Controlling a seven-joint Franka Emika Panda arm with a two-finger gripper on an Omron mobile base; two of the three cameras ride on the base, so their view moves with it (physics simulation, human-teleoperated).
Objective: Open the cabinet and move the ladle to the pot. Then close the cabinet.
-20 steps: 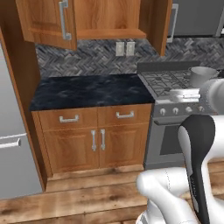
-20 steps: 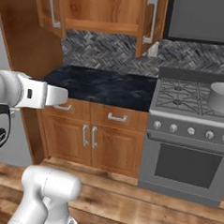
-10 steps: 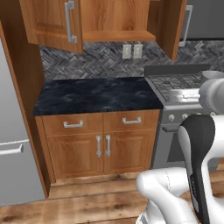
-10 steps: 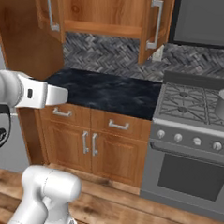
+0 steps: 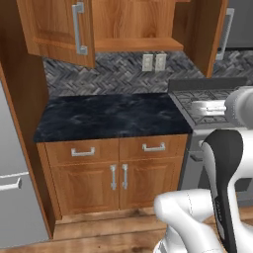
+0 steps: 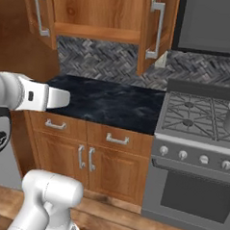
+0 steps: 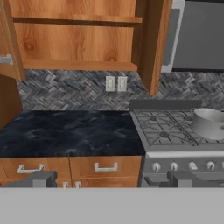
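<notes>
Hand view: the gripper (image 7: 107, 181) is hanging with its jaws wide apart and nothing between them, facing the reddish-brown double-door wall cabinet (image 7: 74, 41), both doors open.
The wide dull grey metal pot (image 7: 209, 123) is sitting on the stove (image 7: 168, 131); I cannot make out the ladle, and any reach risks clipping the open right door (image 7: 152, 43).

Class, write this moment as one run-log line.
cabinet: both doors open | pot: on stove, right burner | ladle: unseen | gripper: open, empty
</notes>
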